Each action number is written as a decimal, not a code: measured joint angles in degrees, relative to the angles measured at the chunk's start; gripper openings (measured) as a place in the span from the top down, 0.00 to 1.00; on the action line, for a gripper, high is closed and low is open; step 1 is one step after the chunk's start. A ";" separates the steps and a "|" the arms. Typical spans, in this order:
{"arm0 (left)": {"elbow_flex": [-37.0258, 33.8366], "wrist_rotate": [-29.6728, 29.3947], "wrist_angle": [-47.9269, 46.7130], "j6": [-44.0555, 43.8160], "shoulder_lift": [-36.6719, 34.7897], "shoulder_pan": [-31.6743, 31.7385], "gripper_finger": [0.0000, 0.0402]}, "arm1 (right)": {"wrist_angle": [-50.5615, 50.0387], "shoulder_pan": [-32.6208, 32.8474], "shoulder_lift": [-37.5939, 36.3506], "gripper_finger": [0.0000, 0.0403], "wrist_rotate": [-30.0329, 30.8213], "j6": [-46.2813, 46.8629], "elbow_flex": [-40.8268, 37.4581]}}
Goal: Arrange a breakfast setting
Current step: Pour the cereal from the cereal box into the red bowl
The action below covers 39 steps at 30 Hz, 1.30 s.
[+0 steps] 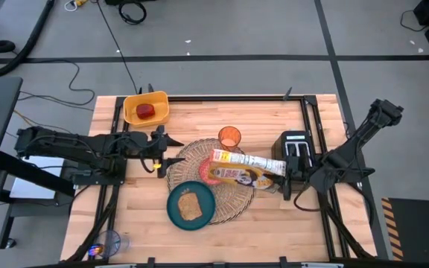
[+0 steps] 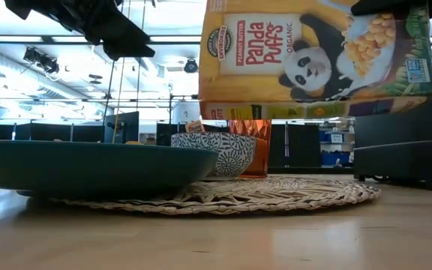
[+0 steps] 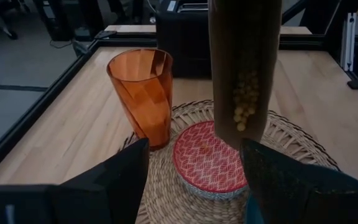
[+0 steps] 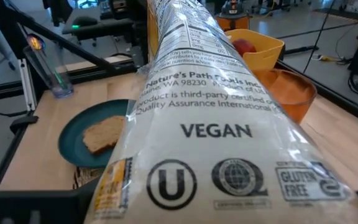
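A yellow cereal bag (image 1: 240,170) hangs over the round straw placemat (image 1: 233,197), its open end over the small red bowl (image 3: 209,163). Cereal puffs (image 3: 244,106) show in the bag's mouth. My right gripper (image 1: 289,179) is shut on the bag's far end, next to the toaster. My left gripper (image 1: 166,151) is open and empty at the placemat's left edge, pointing at the bowl. The orange cup (image 1: 229,137) stands on the mat's far edge. The teal plate with toast (image 1: 191,206) rests on its near edge. The red apple (image 1: 147,111) lies in the yellow bin. I cannot make out the blue spoon. My right gripper holds the bag by its closed end (image 1: 278,170), pinched between the two fingers. It comes about level from the table's right side, along the bag. The bag is lifted clear and lies on its side over the mat. The bag itself hides the fingers in the wrist view.
The black toaster (image 1: 298,147) stands close behind the right gripper. The yellow bin (image 1: 146,108) sits at the far left. A clear cup (image 1: 107,242) stands near the front left corner. Bare wood lies left of the mat and along the near edge.
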 joint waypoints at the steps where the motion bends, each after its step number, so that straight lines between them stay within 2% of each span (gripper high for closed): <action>1: 0.00 0.00 -0.04 -0.20 0.00 0.00 0.36 | -0.28 -0.52 -0.21 0.49 -0.61 -0.48 0.20; 16: 0.00 0.02 -0.15 -0.83 0.04 0.00 0.36 | -13.21 -5.40 -0.31 0.49 -7.69 -4.07 8.58; 26: 0.00 0.02 -0.14 -0.88 0.04 -0.04 0.36 | -15.08 -7.46 -0.29 0.49 -11.09 -5.24 9.45; 39: 0.00 0.02 -0.13 -2.36 0.04 -0.04 0.36 | -24.96 -12.09 2.40 0.49 -17.58 -10.36 18.35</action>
